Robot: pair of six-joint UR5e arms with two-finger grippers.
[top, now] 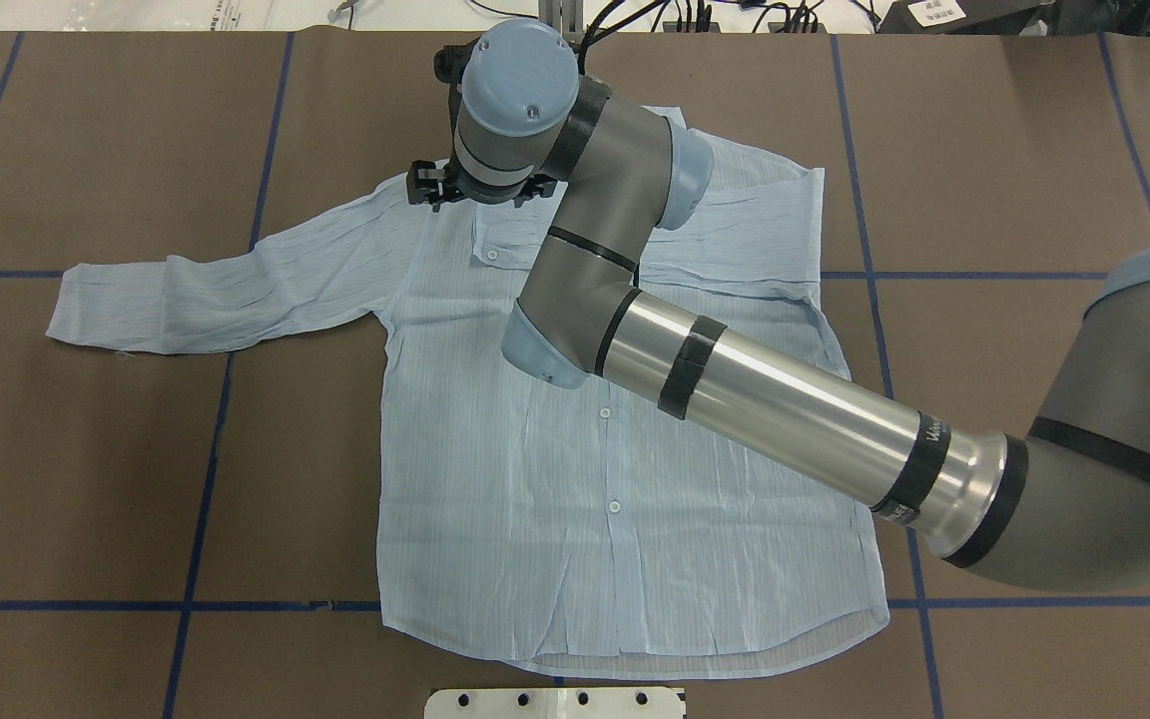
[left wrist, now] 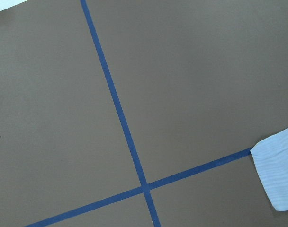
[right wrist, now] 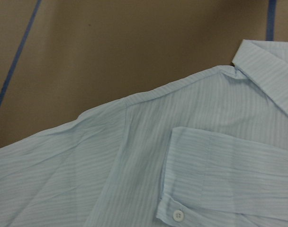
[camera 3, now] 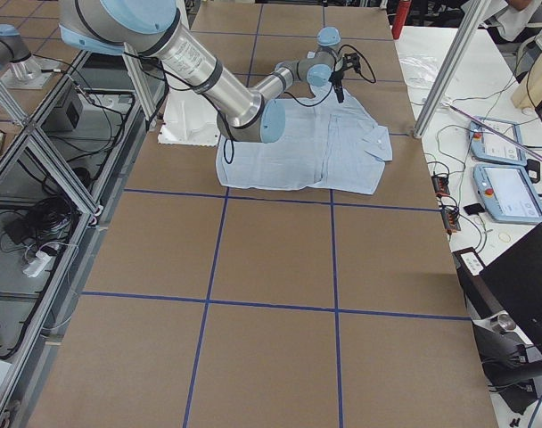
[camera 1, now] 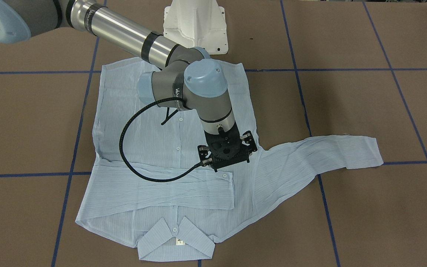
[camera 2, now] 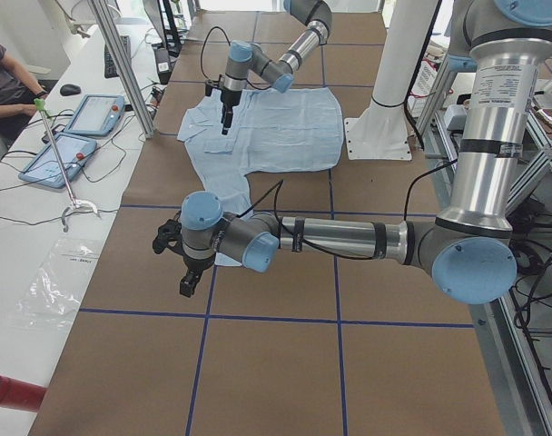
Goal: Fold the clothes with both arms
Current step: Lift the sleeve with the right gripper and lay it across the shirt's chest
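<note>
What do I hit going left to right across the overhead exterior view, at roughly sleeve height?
Outstretched sleeve's cuff → right pincer, over the shirt → blue tape line → right arm's big grey joint at the view's right edge.

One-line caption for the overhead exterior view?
Right arm reaches over the shirt; one sleeve folded across the chest, the other spread sideways.
</note>
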